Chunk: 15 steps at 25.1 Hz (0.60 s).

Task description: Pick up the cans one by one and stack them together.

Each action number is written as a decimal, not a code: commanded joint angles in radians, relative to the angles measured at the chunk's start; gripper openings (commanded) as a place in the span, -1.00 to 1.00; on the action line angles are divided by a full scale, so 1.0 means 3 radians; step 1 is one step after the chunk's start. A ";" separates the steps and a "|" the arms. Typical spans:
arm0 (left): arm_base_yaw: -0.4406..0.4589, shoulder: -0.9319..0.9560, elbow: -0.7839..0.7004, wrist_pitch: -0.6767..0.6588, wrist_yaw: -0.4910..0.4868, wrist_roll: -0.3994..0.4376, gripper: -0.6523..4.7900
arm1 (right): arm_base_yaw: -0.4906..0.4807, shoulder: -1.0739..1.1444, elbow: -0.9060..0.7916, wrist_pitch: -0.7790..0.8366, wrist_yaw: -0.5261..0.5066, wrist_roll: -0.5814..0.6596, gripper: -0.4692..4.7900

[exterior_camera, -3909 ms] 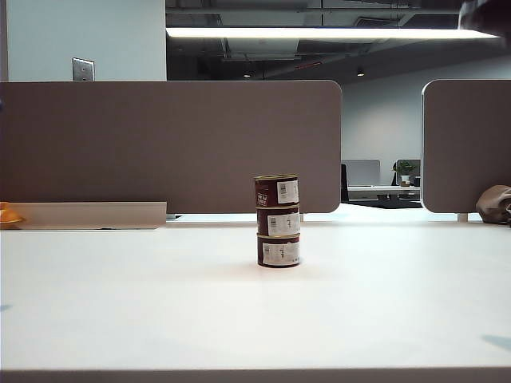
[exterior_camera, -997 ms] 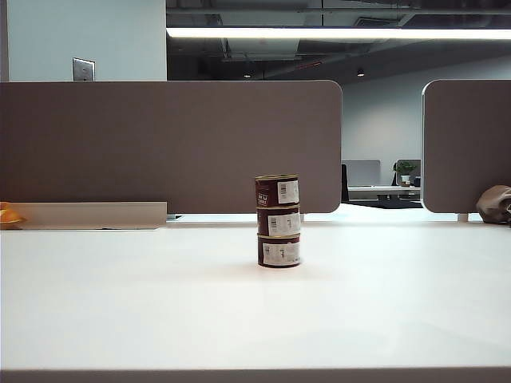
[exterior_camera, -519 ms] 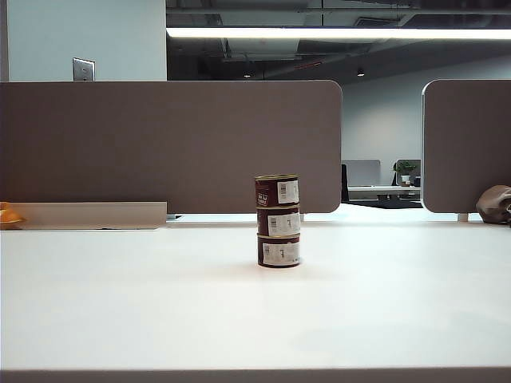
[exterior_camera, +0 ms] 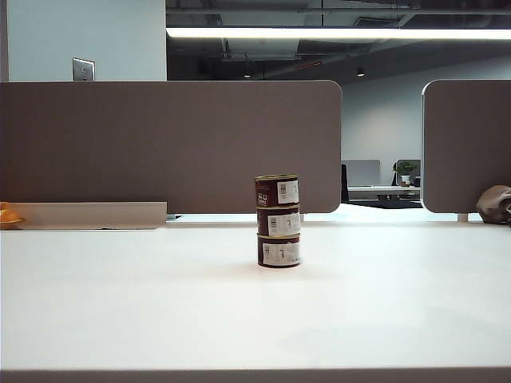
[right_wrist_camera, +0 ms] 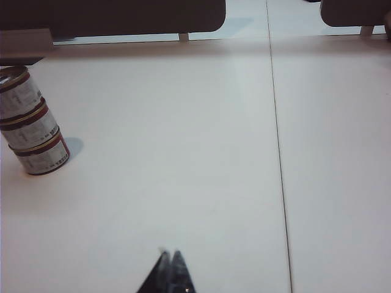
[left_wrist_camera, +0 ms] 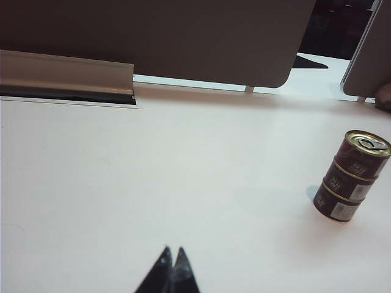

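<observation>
Three maroon cans (exterior_camera: 278,221) with white barcode patches stand in one upright stack at the middle of the white table (exterior_camera: 120,303). The left wrist view shows the same stack (left_wrist_camera: 352,176), its gold lid on top, far off to one side of my left gripper (left_wrist_camera: 173,251). That gripper is shut and empty, hovering over bare table. My right gripper (right_wrist_camera: 168,253) is likewise shut with nothing in it, well away from the stack (right_wrist_camera: 30,122) it sees. Neither gripper appears in the exterior view.
Grey partition panels (exterior_camera: 172,144) line the back of the table, with a gap between them on the right. A grey cable trough (exterior_camera: 88,214) lies at the back left beside an orange object (exterior_camera: 8,215). A brown bundle (exterior_camera: 495,203) sits far right. A seam (right_wrist_camera: 278,152) runs across the tabletop.
The can stack has not moved. The dark shape at the upper right corner and the faint shadows on the table of the earliest frame are gone.
</observation>
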 commanded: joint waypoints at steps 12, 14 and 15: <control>0.0404 0.0004 0.0004 0.0042 0.0000 0.0000 -0.78 | -0.0468 0.0000 -0.0023 0.0043 0.0003 -0.0008 -0.82; 0.0404 0.0004 0.0004 0.0042 0.0001 0.0000 -0.78 | -0.0469 0.0000 -0.0023 0.0043 0.0003 -0.0008 -0.82; 0.0404 0.0004 0.0004 0.0041 0.0000 0.0000 -0.78 | -0.0469 0.0000 -0.0023 0.0043 0.0003 -0.0008 -0.82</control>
